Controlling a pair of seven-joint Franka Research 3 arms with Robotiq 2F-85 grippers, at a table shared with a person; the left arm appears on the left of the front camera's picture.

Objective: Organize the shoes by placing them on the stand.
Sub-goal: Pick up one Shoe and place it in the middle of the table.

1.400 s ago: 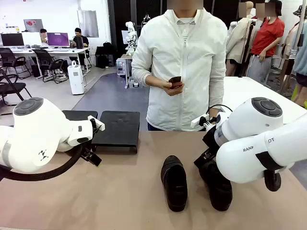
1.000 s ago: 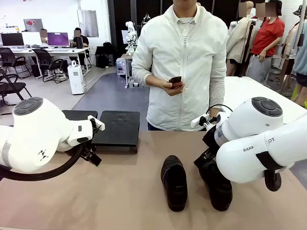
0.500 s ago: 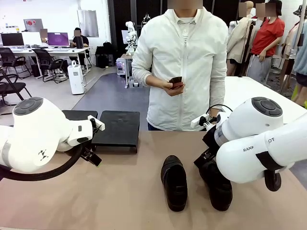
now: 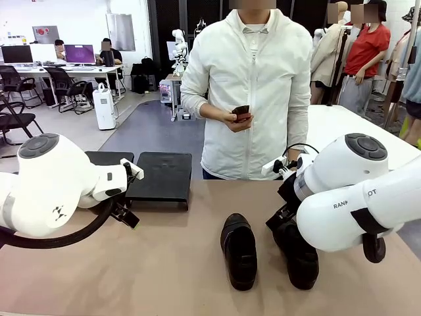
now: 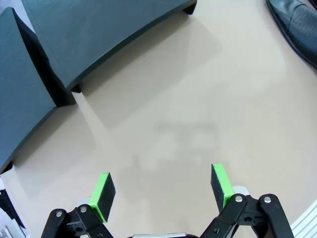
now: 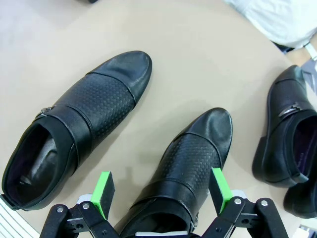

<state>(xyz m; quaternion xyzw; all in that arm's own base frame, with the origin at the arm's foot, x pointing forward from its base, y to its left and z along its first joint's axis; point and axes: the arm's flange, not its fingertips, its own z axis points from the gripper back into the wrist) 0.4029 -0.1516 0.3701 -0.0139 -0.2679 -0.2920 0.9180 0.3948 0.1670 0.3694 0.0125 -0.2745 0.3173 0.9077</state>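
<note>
Two black shoes lie side by side on the brown table, one in the middle [image 4: 239, 250] and one to its right [image 4: 299, 257] partly under my right arm. In the right wrist view my right gripper [image 6: 161, 184] hangs open right over the nearer textured shoe [image 6: 190, 163], one green pad on each side, not touching it. Its mate [image 6: 74, 134] lies to the left, and a smoother shoe [image 6: 287, 134] to the right. My left gripper [image 5: 161, 183] is open over bare table. The stand's two black platforms [image 4: 161, 176] [image 4: 105, 158] sit at the table's far left edge.
A person in a white jacket [image 4: 253, 85] stands at the far side holding a phone [image 4: 241, 113]. In the left wrist view the two platforms [image 5: 109, 34] lie ahead of the fingers, and a shoe toe [image 5: 297, 25] is at the top right corner.
</note>
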